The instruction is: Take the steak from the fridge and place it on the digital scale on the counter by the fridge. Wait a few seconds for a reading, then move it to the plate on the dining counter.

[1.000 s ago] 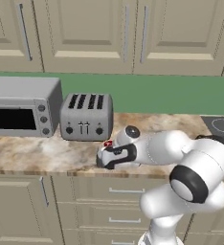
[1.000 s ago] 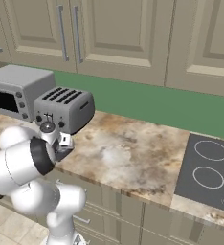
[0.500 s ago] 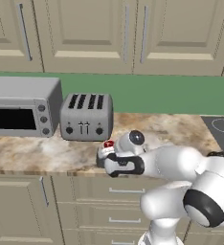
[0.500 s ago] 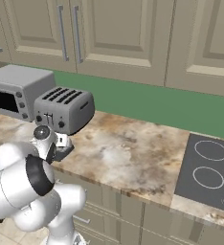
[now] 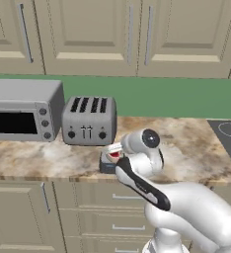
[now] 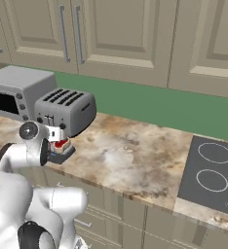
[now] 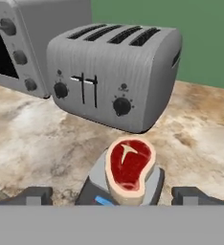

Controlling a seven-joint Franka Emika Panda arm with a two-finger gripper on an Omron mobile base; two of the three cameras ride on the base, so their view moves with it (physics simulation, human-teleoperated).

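Observation:
The steak (image 7: pixel 128 167), raw red with a pale fat rim, lies flat on the digital scale (image 7: pixel 92 189), a low dark grey box near the front edge of the marbled counter (image 5: pixel 196 148). My gripper (image 7: pixel 115 195) is open. Its fingertips (image 7: pixel 35 194) stand wide apart on either side of the scale, clear of the meat. From the left base view the steak (image 5: pixel 115 155) and scale (image 5: pixel 106 166) sit just left of my hand. The right base view shows the steak (image 6: pixel 61 144) on the scale (image 6: pixel 60 156) in front of the toaster.
A silver four-slot toaster (image 5: pixel 89 120) stands right behind the scale, with a toaster oven (image 5: pixel 23 109) to its left. A black cooktop (image 6: pixel 211 168) is set into the counter at the right. Cream wall cabinets hang above a green backsplash.
The jaws have spread wide and let go of the steak, which now rests on the scale. My arm's elbow has swung lower and toward the cameras.

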